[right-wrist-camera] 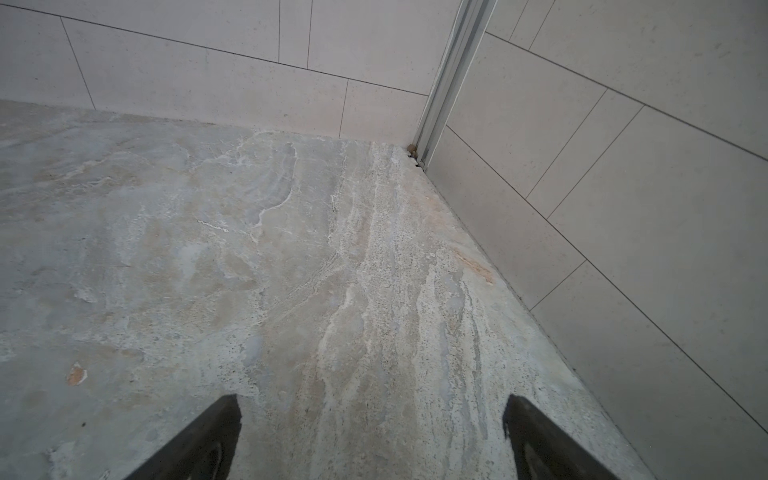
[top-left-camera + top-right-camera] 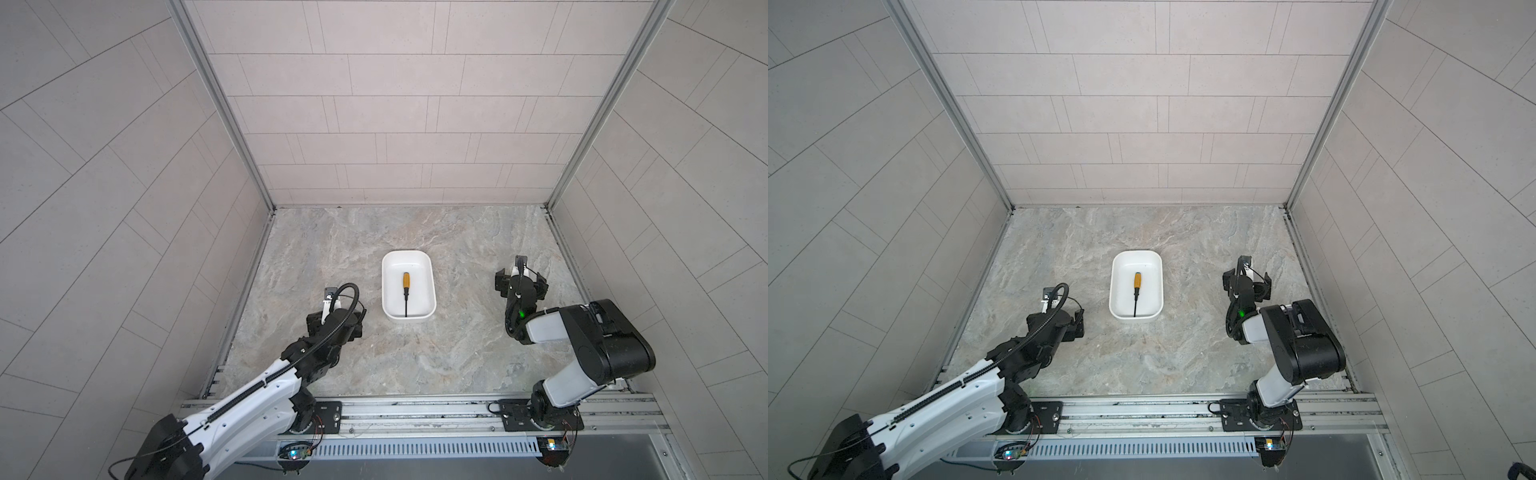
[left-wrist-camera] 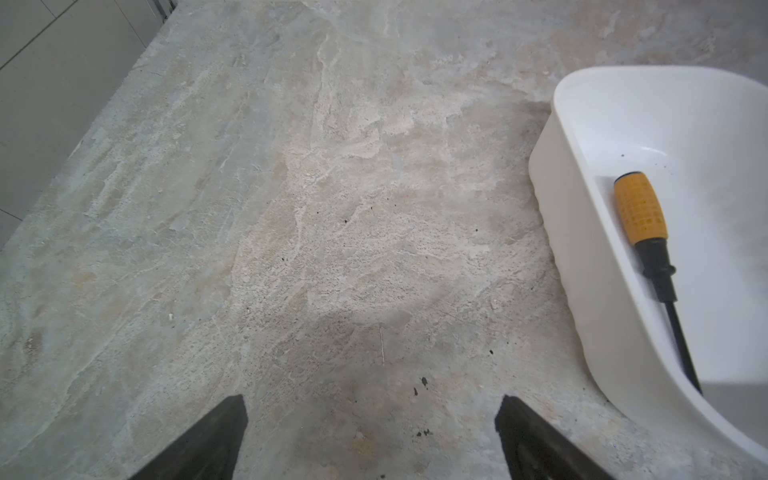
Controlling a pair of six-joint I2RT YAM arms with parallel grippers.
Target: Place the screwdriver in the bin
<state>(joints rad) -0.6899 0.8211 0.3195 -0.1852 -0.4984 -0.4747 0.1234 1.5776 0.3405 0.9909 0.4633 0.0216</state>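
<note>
My left gripper (image 2: 335, 322) sits low over the table (image 2: 415, 365), about 8 o'clock from the bin (image 2: 385, 286) and clear of its wall. The jaws are spread full with nothing between them. My wrist view shows only bare table ahead, with the bin off to one side. The screwdriver (image 2: 406, 289) lies flat on the bin floor, roughly centred, handle toward 12 o'clock and shaft running to 6. The tip ends at or near the near wall; I can't tell if it touches. It rests free, no finger on it. My right gripper (image 2: 520, 279) is at 3 o'clock from the bin, well apart, also spread wide and empty, facing the far corner of the walls. My reading: I keep both hands out to the sides so nothing hangs over the bin or nudges it. The task looks done, with nothing left to pick up.
</note>
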